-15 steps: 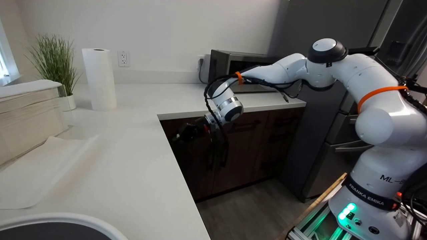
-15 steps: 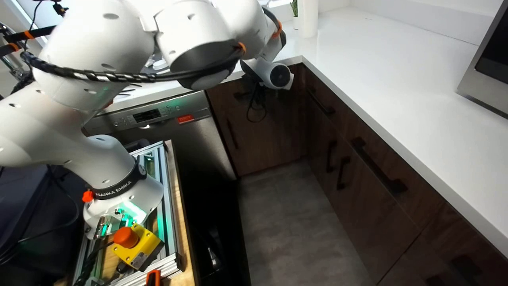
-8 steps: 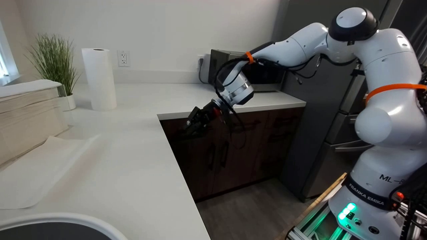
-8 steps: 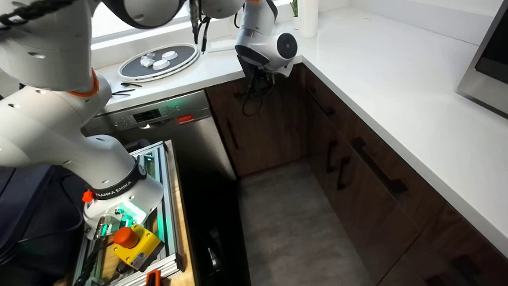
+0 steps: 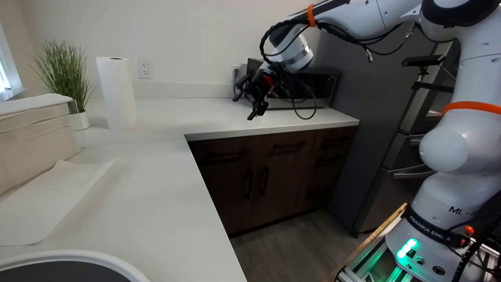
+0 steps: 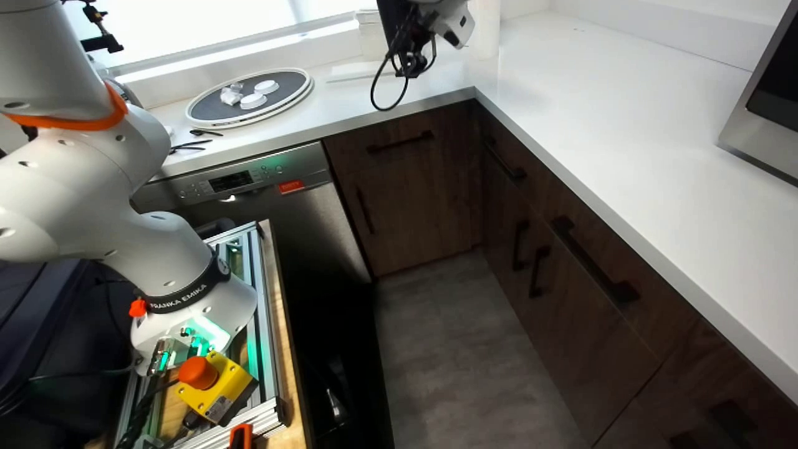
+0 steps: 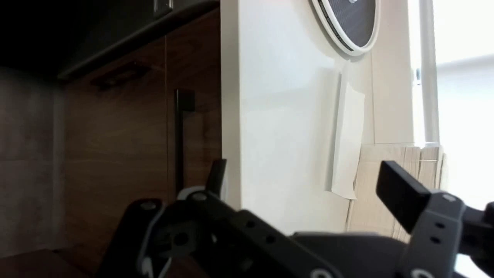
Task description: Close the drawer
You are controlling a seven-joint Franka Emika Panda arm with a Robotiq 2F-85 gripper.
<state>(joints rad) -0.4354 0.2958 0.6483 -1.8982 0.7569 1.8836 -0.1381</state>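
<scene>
Drawer (image 6: 393, 153): In an exterior view it is sitting fully in, its dark brown front lying level with the cabinet face (image 6: 418, 212), under the countertop (image 5: 164, 203) and just beside the dishwasher (image 6: 299, 218).
Bar handle (image 7: 180, 143): It is running along the drawer front; in the wrist view I am seeing it beyond my fingertips (image 7: 216, 175).
Gripper (image 7: 305, 173): I am holding it tilted, above the level of the countertop and apart from the drawer.
Jaws: They are standing wide apart, and I am gripping nothing between them.
Arm (image 5: 475, 70): It is reaching out from its base (image 6: 227, 315), a dark cable (image 6: 384, 110) hanging in a loop beside the gripper.
Microwave (image 5: 325, 87): It is standing on the countertop, and in an exterior view the gripper is partly covering it.
Paper towel roll (image 5: 116, 94): It is standing upright near the potted grass (image 5: 62, 74).
Round tray (image 6: 290, 84): It is lying on the countertop above the dishwasher, bearing small white discs (image 6: 253, 101).
Stop button (image 6: 198, 372): It is topping a yellow box (image 6: 233, 381) near the base.
</scene>
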